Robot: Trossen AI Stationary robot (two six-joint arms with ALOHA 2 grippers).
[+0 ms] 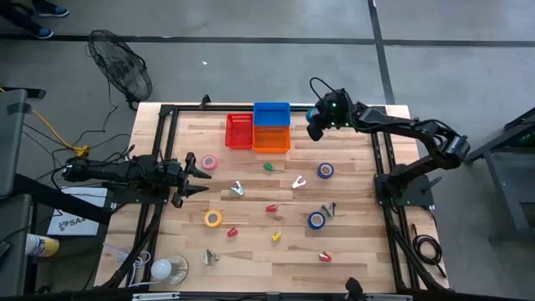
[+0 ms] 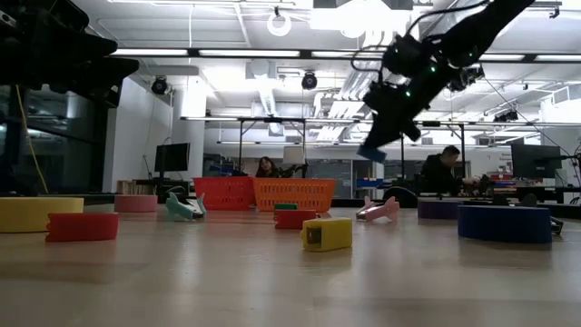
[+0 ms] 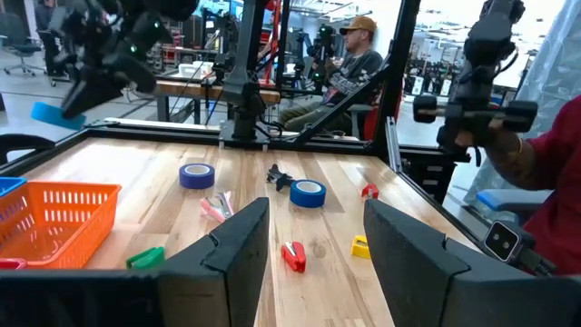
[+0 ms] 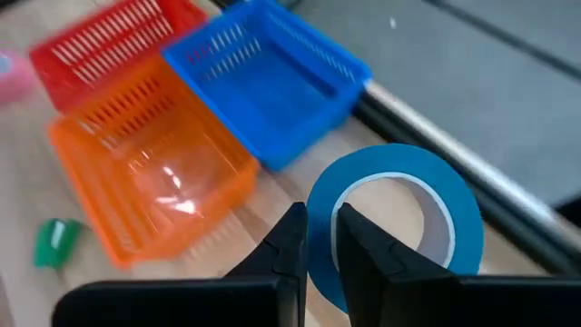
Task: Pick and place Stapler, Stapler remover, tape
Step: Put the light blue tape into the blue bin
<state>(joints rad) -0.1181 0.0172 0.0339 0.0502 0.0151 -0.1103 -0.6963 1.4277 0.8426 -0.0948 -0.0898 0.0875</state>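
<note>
A blue tape roll hangs in my right gripper, which is shut on it above the table's far edge, just right of the blue basket. In the low view the roll shows as a small blue patch under the raised gripper. The red basket and orange basket stand beside the blue one. My left gripper waits open at the table's left side, near a pink tape roll. My right gripper pinches the blue roll's wall, with one finger inside the roll's hole and the other outside it. The fingers point down and toward the table's left. The roll is lifted clear of the table.
Spread over the wooden table are a yellow tape roll, two more blue rolls, small red, yellow and green staplers and several staple removers. A person's hand shows beyond the table's right edge. A fan stands on the floor.
</note>
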